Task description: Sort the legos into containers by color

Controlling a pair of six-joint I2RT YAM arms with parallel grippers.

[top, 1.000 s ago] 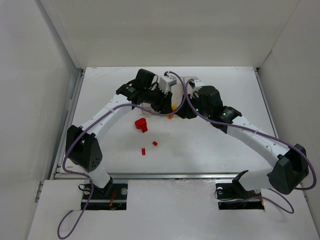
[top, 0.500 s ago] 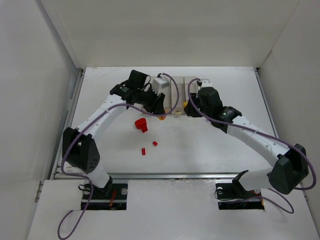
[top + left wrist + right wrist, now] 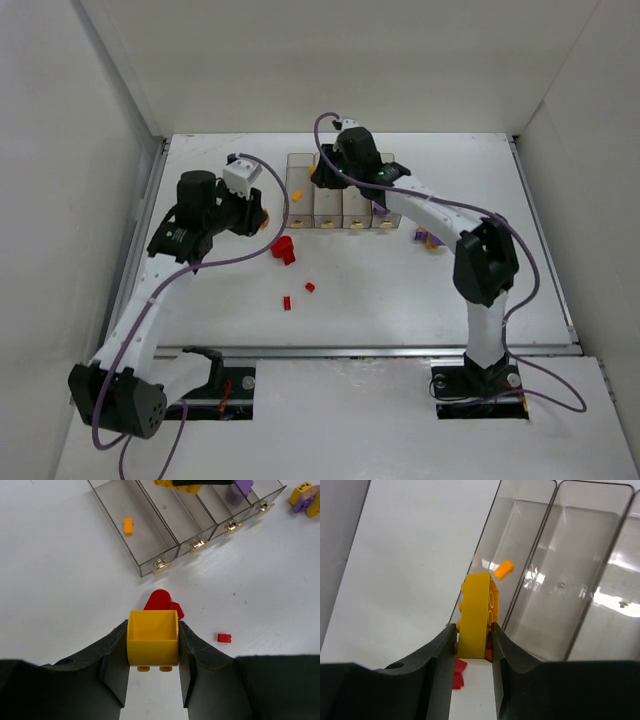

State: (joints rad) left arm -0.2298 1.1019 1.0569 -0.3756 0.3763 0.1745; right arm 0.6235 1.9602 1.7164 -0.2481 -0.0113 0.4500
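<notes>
Legos lie scattered around and inside the containers, a joined row of four clear bins whose tan-spotted ends face the arm bases. A small orange bit lies on the floor of the leftmost bin, roughly halfway along it. A purple piece shows toward the row's right end, though from where I stand I cannot tell which bin it is in. On the white table, just in front of the leftmost bin's tan spot, sits a red cluster. Two tiny red bits lie farther out from the row on that same side, apart from each other. Off the row's right near corner rests a purple and yellow cluster.

The left gripper hangs near the row's left near corner, above the red cluster, and its fingers pinch a chunky yellow brick by two opposite sides. The right gripper is held over the left part of the row, above its far half. Its jaws are pressed onto a studded yellow brick that stands on edge between them, studs turned toward the row's left side. Which bin lies directly under that brick I cannot make out
</notes>
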